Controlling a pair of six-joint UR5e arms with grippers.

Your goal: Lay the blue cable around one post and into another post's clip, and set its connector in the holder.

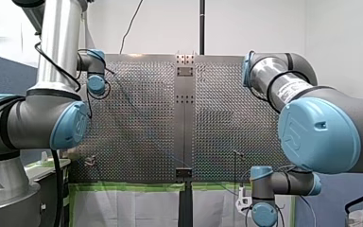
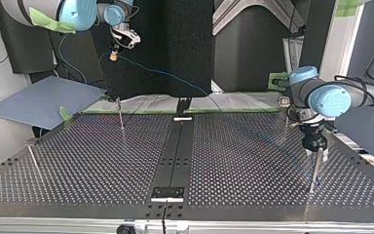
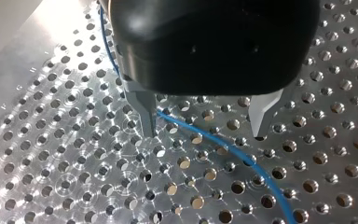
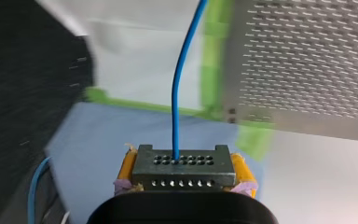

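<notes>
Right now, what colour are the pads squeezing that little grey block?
Yellow pads clamp the connector; the right wrist view shows them best.

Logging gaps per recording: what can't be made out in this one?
Top view: any clip on the posts is too small.
Left wrist view: my left gripper's body hides the blue cable's further run.
Right wrist view: beyond the connector, the edge cuts the cable off.

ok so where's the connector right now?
The connector is clamped between the yellow pads of my right gripper, held in the air past the table's far edge at the top view's left, blue cable running out of it.
</notes>
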